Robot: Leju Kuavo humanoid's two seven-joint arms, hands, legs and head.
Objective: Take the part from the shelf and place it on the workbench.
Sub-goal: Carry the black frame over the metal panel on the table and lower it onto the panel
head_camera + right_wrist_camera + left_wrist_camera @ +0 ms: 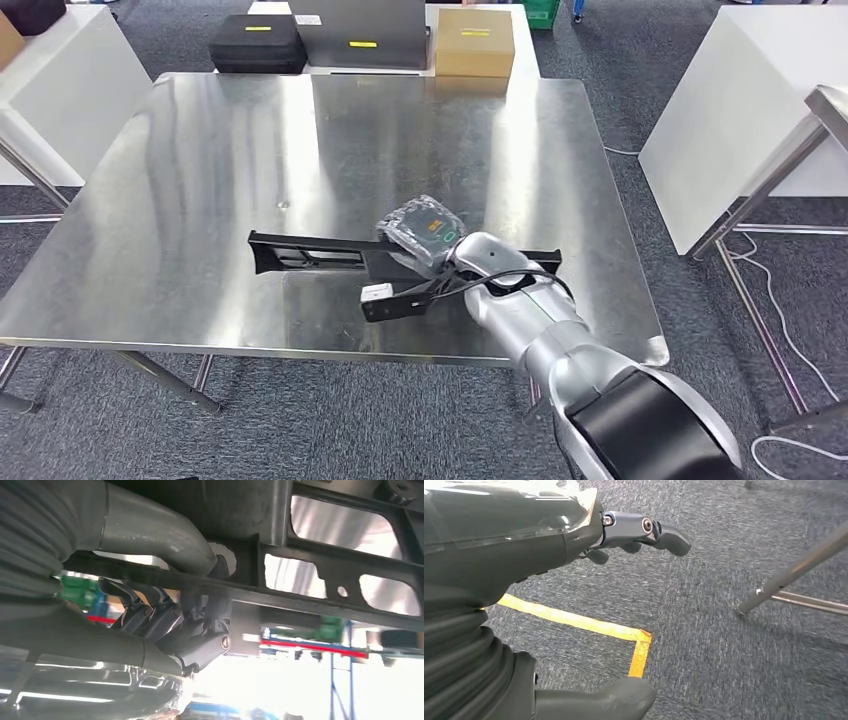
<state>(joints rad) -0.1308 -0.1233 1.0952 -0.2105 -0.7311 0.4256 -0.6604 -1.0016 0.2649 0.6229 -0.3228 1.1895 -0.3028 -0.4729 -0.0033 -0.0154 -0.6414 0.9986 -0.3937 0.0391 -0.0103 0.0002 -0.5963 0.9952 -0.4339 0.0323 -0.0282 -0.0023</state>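
Observation:
A long black openwork part (305, 252) lies crosswise low over the front half of the steel workbench (200, 180); I cannot tell whether it touches the surface. My right hand (422, 232), wrapped in clear plastic, grips it near its middle. Seen from the right wrist, the dark fingers (165, 620) curl around a bar of the part (350, 565), with the thumb on the other side. My left hand (524, 540) hangs over the carpet, fingers apart and holding nothing.
A black case (258, 42), a grey case (362, 35) and a cardboard box (475, 42) stand beyond the bench's far edge. White tables flank it at left (60, 90) and right (740, 110). Yellow floor tape (584, 625) and a metal table leg (794, 570) lie below my left hand.

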